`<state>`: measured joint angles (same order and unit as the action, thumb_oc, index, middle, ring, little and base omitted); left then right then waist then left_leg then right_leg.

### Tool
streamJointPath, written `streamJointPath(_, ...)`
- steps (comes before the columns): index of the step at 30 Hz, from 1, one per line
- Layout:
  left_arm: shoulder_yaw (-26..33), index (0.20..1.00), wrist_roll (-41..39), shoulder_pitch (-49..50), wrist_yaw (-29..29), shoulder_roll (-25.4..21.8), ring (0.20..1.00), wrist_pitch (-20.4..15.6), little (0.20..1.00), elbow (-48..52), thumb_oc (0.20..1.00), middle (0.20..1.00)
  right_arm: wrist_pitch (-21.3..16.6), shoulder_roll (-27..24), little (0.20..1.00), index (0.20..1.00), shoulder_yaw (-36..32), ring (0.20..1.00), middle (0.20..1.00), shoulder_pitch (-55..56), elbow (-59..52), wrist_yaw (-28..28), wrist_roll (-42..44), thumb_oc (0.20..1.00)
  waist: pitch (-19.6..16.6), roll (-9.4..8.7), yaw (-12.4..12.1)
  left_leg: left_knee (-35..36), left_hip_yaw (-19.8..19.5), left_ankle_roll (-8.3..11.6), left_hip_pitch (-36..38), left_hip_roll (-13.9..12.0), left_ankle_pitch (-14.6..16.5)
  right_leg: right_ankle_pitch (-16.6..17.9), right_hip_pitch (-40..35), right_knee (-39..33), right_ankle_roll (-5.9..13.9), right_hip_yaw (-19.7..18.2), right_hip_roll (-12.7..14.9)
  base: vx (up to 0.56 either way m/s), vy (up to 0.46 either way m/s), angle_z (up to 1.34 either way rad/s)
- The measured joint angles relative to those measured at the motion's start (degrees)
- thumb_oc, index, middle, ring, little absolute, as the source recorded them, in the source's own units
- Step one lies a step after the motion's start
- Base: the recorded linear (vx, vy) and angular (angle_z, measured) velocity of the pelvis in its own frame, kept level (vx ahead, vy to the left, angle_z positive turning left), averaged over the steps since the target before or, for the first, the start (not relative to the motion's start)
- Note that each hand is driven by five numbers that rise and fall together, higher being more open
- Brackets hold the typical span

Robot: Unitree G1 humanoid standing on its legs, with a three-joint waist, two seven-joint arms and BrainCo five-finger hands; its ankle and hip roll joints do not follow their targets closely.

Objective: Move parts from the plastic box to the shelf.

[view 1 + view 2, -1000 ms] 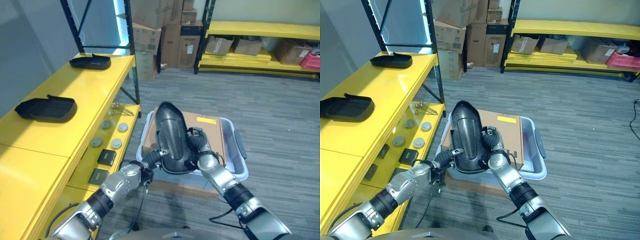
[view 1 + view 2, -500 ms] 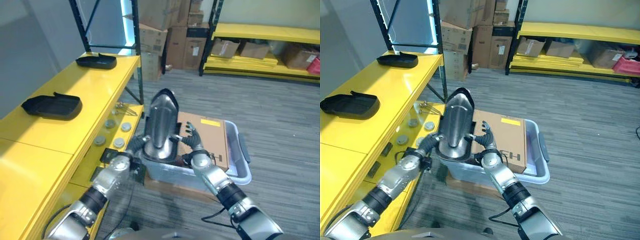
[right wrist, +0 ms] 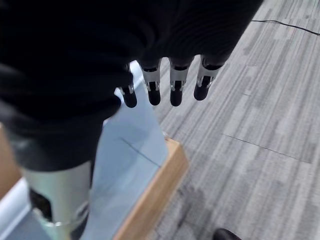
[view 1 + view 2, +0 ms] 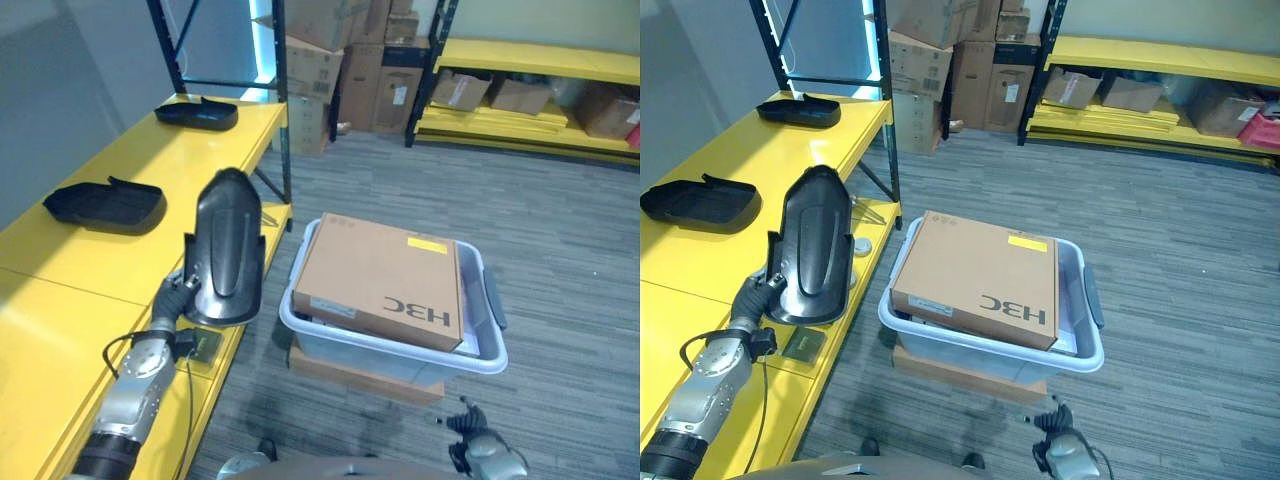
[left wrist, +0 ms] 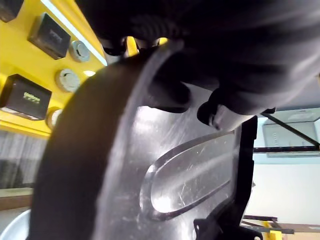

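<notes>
A long black glossy part [image 4: 226,250] stands upright over the front edge of the yellow shelf [image 4: 90,260]. My left hand [image 4: 176,297] is shut on its lower end, and the left wrist view shows its fingers [image 5: 170,94] curled over the part's [image 5: 165,165] rim. To the right on the floor sits the pale plastic box [image 4: 400,352], with a brown cardboard box [image 4: 385,280] lying across its top. My right hand [image 4: 478,452] hangs low by the near side of the box, fingers [image 3: 175,85] straight and holding nothing.
Two more black parts [image 4: 105,204] [image 4: 197,113] lie on the shelf top. Round discs [image 5: 69,79] and small black blocks [image 5: 50,35] sit on the lower shelf level. The plastic box rests on a flat cardboard base [image 4: 360,378]. Racks with cartons [image 4: 320,50] stand at the back.
My left hand has carried the black part from above the plastic box leftward to the shelf edge. My right hand has let go of it and dropped low. The camera has shifted.
</notes>
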<state>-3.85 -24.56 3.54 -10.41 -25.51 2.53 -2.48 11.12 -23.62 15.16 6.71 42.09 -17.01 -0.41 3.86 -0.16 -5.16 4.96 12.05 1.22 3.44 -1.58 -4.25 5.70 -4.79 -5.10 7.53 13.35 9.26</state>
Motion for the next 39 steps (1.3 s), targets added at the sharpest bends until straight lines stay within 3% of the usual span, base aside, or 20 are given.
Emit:
streamJointPath(5, 3.9, 0.2, 0.1, 1.8, 0.4, -1.0, 0.2, -1.7, 0.2, 12.0, 0.2, 0.2, -0.1, 4.2, 1.0, 1.0, 0.2, 1.0, 1.0, 1.1, 6.8, 2.2, -3.9, 1.0, 0.0, 0.15, -1.9, 0.0, -1.3, 0.0, -1.0, 0.1, 0.0, -0.1, 0.6, 0.0, -0.06, 0.5, 0.1, -0.05, 0.013, 0.09)
streamJointPath(10, 5.1, 0.2, -0.1, 0.5, 0.8, -1.0, 0.2, -5.0, 0.2, 14.4, 0.2, 0.2, -0.5, 7.9, 1.0, 1.0, -3.1, 1.0, 1.0, 2.4, 22.9, 4.6, -2.6, 1.0, -1.0, 2.0, -3.4, 0.0, -8.6, -0.91, -4.0, 1.9, -1.9, -1.4, -0.7, 1.2, 0.4, 3.2, -0.1, -0.05, -0.067, 0.69)
streamJointPath(11, 3.7, 0.2, -0.1, -1.9, 1.7, -0.1, 0.2, -5.2, 0.2, 12.8, 0.2, 0.2, -1.3, 8.8, 1.0, 1.0, -3.7, 1.0, 1.0, 4.0, 24.2, 4.8, -1.2, 1.0, -0.6, 2.68, -2.9, -0.9, -13.5, -0.75, -5.0, 2.5, -2.6, -3.8, -1.6, 4.4, 0.47, 2.3, -0.3, -0.03, -0.042, 2.97)
streamJointPath(12, 0.0, 0.2, -0.1, -6.0, 3.1, 0.7, 0.2, -5.8, 0.2, 10.8, 0.2, 0.2, -2.3, 10.0, 1.0, 1.0, -1.9, 1.0, 1.0, 7.0, 26.4, 5.3, 0.5, 1.0, -0.2, 4.75, 0.7, -0.3, -26.1, -0.38, -6.3, 2.7, -5.8, -8.5, -3.1, 6.6, -3.59, -3.2, -4.5, -0.1, -0.097, 3.61)
streamJointPath(13, -0.5, 0.2, -0.1, -8.0, 3.4, -0.4, 0.2, -7.4, 0.2, 11.7, 0.2, 0.2, -2.2, 11.7, 1.0, 1.0, -1.6, 1.0, 1.0, 6.7, 27.7, 6.4, 1.5, 1.0, 1.7, 4.18, 0.5, -0.2, -29.1, 0.07, -7.3, 1.7, -7.0, -11.0, -2.6, 6.5, -5.06, -7.9, -7.9, -0.15, -0.119, 3.11)
streamJointPath(14, 0.8, 0.2, -0.1, -6.9, 3.2, -2.4, 0.2, -8.7, 0.2, 13.0, 0.2, 0.2, -2.3, 12.2, 1.0, 1.0, -1.0, 1.0, 1.0, 6.2, 28.5, 6.5, 1.9, 1.0, 2.7, 3.39, -1.2, -0.1, -28.5, 0.68, -7.7, 1.7, -5.9, -10.6, -1.1, 5.2, -4.77, -9.8, -8.5, -0.15, -0.117, 1.73)
streamJointPath(15, 2.6, 0.2, -0.1, -6.3, 2.2, -4.1, 0.2, -8.8, 0.2, 14.4, 0.2, 0.2, -2.0, 11.7, 1.0, 1.0, 3.1, 1.0, 1.0, 3.9, 26.9, 6.4, 2.2, 1.0, 3.2, 3.38, -2.8, 0.3, -31.3, -0.06, -10.1, 2.2, -4.5, -8.9, -1.7, 5.2, -5.18, -7.9, -10.7, -0.14, -0.115, 1.43)
streamJointPath(16, 2.7, 0.2, -0.1, -7.1, 1.9, -5.1, 0.2, -8.8, 0.2, 16.6, 0.2, 0.2, -2.2, 11.4, 1.0, 1.0, 4.1, 1.0, 1.0, 3.0, 26.1, 6.4, 2.2, 1.0, 3.4, 2.76, -3.8, 0.2, -30.9, 1.37, -11.9, 2.1, -0.6, -8.8, -1.9, 3.9, -6.84, -6.5, -11.0, -0.09, -0.099, 1.7)
streamJointPath(18, 4.9, 0.2, 0.0, -4.2, 0.4, -8.1, 0.2, -10.6, 0.2, 19.3, 0.2, 0.2, -1.4, 8.6, 1.0, 1.0, 4.6, 1.0, 1.0, -1.5, 26.5, 6.5, 1.1, 1.0, 4.6, -0.63, -8.8, -5.6, -25.8, 1.72, -10.7, 3.1, 0.3, -7.9, -0.2, 4.1, -7.95, -5.1, -7.3, -0.11, -0.116, 0.74)
streamJointPath(20, 6.2, 0.2, 0.7, -2.9, -1.4, -7.7, 0.2, -10.4, 0.2, 20.1, 0.2, 0.2, -1.1, 5.0, 1.0, 1.0, 5.0, 1.0, 1.0, -2.6, 26.3, 7.1, 0.1, 1.0, 3.8, 1.97, -9.0, -6.0, -24.4, 1.78, -6.4, 1.7, 1.6, -7.9, -2.5, 3.7, -6.71, -2.6, -8.4, -0.08, -0.055, 0.74)
streamJointPath(23, 9.0, 0.2, 1.2, -1.2, -3.3, -7.1, 0.2, -9.6, 0.2, 20.9, 0.2, 0.2, -0.6, 2.8, 1.0, 1.0, 4.9, 1.0, 1.0, -2.9, 26.5, 8.4, -0.8, 1.0, 3.5, 3.46, -10.3, -2.3, -23.6, 2.66, -4.2, 0.1, -1.3, -8.7, -3.2, 4.5, -5.76, 0.6, -8.5, -0.08, -0.015, 0.75)
streamJointPath(24, 10.6, 0.2, 1.2, -0.9, -3.9, -6.5, 0.2, -9.2, 0.2, 20.9, 0.2, 0.2, -0.3, 4.0, 1.0, 1.0, 5.0, 1.0, 1.0, -2.6, 26.4, 9.0, -1.2, 1.0, 3.4, 3.89, -10.9, -2.0, -22.7, 2.71, -5.9, 0.6, -2.6, -8.4, -3.9, 4.0, -5.48, 3.7, -8.8, -0.11, 0.024, 1.22)
streamJointPath(26, 10.4, 0.2, 1.2, -3.2, -2.8, -3.2, 0.2, -9.2, 0.2, 18.7, 0.2, 0.2, 0.6, 6.8, 1.0, 1.0, 4.9, 1.0, 1.0, -0.6, 26.2, 9.0, -1.1, 1.0, 3.9, 3.4, -7.2, -0.6, -12.8, 1.58, -8.1, -0.9, -0.3, -8.6, -5.7, 3.5, -5.1, 12.1, -7.5, -0.07, 0.098, 2.14)
streamJointPath(28, 10.5, 0.2, 1.2, -2.3, -2.6, -2.7, 0.2, -9.1, 0.2, 19.1, 0.2, 0.2, 1.2, 8.5, 1.0, 1.0, 3.8, 1.0, 1.0, -0.1, 26.3, 8.8, -1.1, 1.0, 5.3, 2.11, -7.2, -0.6, -6.5, 2.24, -8.7, -1.1, 2.5, -10.1, -5.1, 4.7, -5.01, 11.6, -5.6, -0.01, 0.181, 1.34)
streamJointPath(29, 10.5, 0.2, 1.2, -1.0, -2.6, -2.5, 0.2, -9.0, 0.2, 17.8, 0.2, 0.2, 1.8, 7.8, 1.0, 1.0, 3.8, 1.0, 1.0, -0.6, 26.2, 8.7, -1.2, 1.0, 6.8, 2.72, -8.0, -1.1, -1.3, 2.07, -8.8, -1.8, 2.8, -10.8, -5.6, 6.0, -4.72, 13.0, -5.0, -0.05, 0.232, 0.69)
streamJointPath(33, 10.3, 0.2, 2.4, 0.5, -4.3, -2.5, 0.2, -8.9, 0.2, 15.0, 0.2, 0.2, 1.8, 7.1, 1.0, 1.0, 3.8, 1.0, 1.0, -2.6, 26.2, 9.1, -3.6, 1.0, 6.6, 2.39, -7.5, -1.0, -0.8, 3.58, -9.2, 0.5, 3.7, -12.3, -5.9, 5.1, -4.38, 12.1, -3.4, 0.03, 0.244, 0.47)
streamJointPath(35, 10.5, 0.2, 2.4, 1.3, -4.4, -2.5, 0.2, -8.8, 0.2, 14.7, 0.2, 0.2, 1.9, 7.1, 1.0, 1.0, 3.9, 1.0, 1.0, -2.8, 26.4, 9.4, -4.8, 1.0, 7.0, 1.46, -7.6, -2.3, -0.8, 0.38, -9.1, 1.2, 1.2, -11.0, -6.5, 4.6, -3.86, 12.6, -1.7, 0.14, 0.237, 0.22)
streamJointPath(36, 10.6, 0.2, 2.5, 2.3, -4.4, -2.6, 0.2, -8.8, 0.2, 14.7, 0.2, 0.2, 2.0, 7.0, 1.0, 1.0, 3.9, 1.0, 1.0, -2.4, 26.3, 9.6, -5.6, 1.0, 6.3, 2.46, -7.5, -3.7, 0.0, -0.35, -8.2, 1.0, 0.2, -11.1, -8.5, 4.8, -1.75, 12.6, -1.7, 0.18, 0.236, 0.17)
streamJointPath(38, 10.6, 0.2, 2.5, 2.8, -4.3, -2.6, 0.2, -8.8, 0.2, 14.5, 0.2, 0.2, 2.5, 7.3, 1.0, 1.0, 3.9, 1.0, 1.0, -1.9, 26.4, 10.6, -6.4, 1.0, 5.8, 2.17, -6.9, -3.2, -0.5, -2.63, -6.5, 2.3, -3.2, -11.8, -9.3, 4.7, -0.58, 12.2, -0.9, 0.18, 0.241, 0.17)
streamJointPath(39, 10.7, 0.2, 2.5, 3.1, -4.4, -2.7, 0.2, -8.8, 0.2, 14.4, 0.2, 0.2, 2.9, 7.6, 1.0, 1.0, 3.9, 1.0, 1.0, -1.8, 26.3, 10.7, -6.9, 1.0, 5.1, 1.43, -7.0, -2.1, -0.5, -2.56, -6.0, 3.4, -3.3, -11.9, -9.2, 4.5, -0.54, 11.2, -0.2, 0.16, 0.223, 0.05)
